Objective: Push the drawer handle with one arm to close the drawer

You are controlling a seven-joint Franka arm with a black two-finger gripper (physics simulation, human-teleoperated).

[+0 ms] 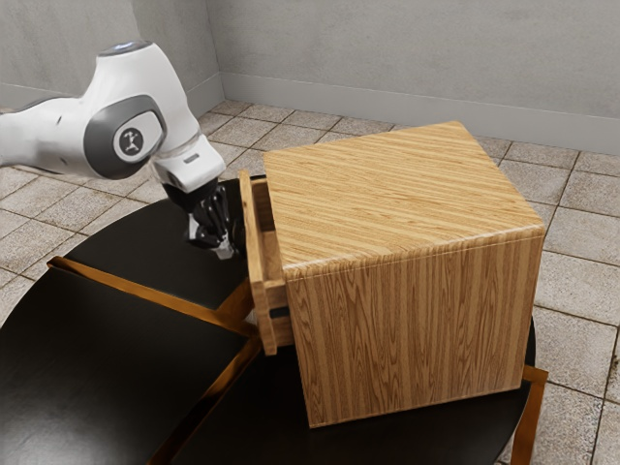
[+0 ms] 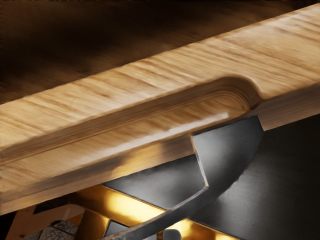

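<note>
Where the black gripper (image 1: 213, 231) is held: just beside the front of the light-brown wooden drawer (image 1: 256, 262); whether it is set wide or narrow cannot be told.
Drawer: left pulled out; could be skewed and jammed if pressed off-centre, or slipped past if pressed too high.
Boxy wood-grained cabinet (image 1: 417, 329): could be shoved across the round black table (image 1: 107, 358) if the drawer binds.
Handle: not identified with certainty; possibly formed by the rounded groove (image 2: 200, 120).
Contact: hidden in the exterior view; the dark grey curved piece (image 2: 229, 150) cannot be identified.
</note>
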